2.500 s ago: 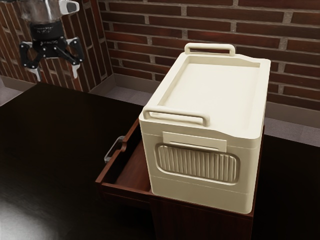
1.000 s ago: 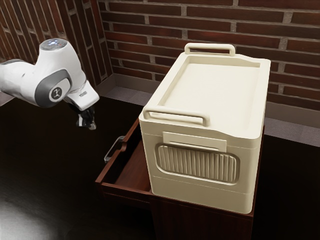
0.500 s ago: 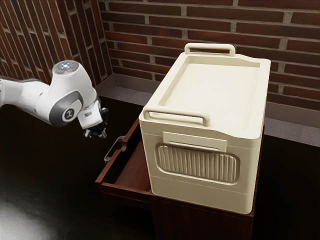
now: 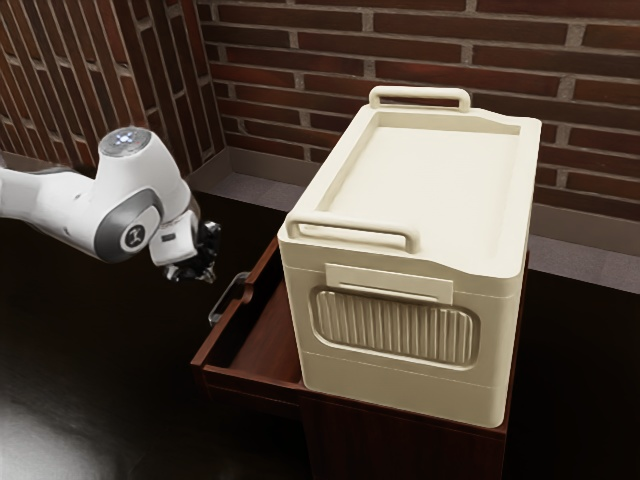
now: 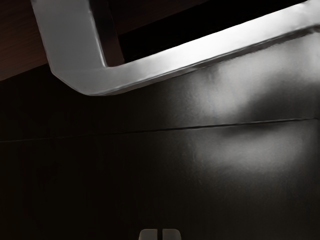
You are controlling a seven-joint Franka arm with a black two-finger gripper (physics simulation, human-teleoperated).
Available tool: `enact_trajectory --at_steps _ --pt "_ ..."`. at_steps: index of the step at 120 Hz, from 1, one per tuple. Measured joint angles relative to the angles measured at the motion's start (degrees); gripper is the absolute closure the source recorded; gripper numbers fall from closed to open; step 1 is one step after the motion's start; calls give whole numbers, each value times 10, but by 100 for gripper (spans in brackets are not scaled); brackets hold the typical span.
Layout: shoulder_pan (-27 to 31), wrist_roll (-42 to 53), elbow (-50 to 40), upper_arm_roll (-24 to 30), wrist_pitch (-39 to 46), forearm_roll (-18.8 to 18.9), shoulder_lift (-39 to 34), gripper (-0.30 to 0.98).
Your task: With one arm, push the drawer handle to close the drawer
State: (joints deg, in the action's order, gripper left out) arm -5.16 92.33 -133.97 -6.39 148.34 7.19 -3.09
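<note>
In the exterior view the black gripper [image 4: 208,274] hangs low beside the drawer, a short way to the exterior view's left of the metal handle [image 4: 221,298], apart from it. The fingertips are together with nothing held. The brown drawer [image 4: 250,383] stands pulled out from under the cream box. In the wrist view the handle [image 5: 200,49] is a large grey bar with a bent corner, and the gripper [image 5: 160,234] has its two tips side by side with a thin slit between them.
A cream box [image 4: 430,185] with raised rims and two bar handles sits on the brown cabinet [image 4: 400,450]. The dark tabletop [image 4: 110,370] spreads in front of the drawer. Brick walls [image 4: 590,120] rise behind.
From high at the exterior view's upper left, my gripper has come down beside the drawer handle and gone from open to shut. Over the last half second it shifted slightly. The drawer has not moved.
</note>
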Motion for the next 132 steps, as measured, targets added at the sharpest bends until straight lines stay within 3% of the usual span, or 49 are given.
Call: enact_trajectory --at_steps 23,76,132 --pt "-38 19 -12 4 1 -15 -8 78" --pt "-43 43 -13 48 5 -43 -5 79" --pt "-43 44 -6 76 22 -46 8 79"
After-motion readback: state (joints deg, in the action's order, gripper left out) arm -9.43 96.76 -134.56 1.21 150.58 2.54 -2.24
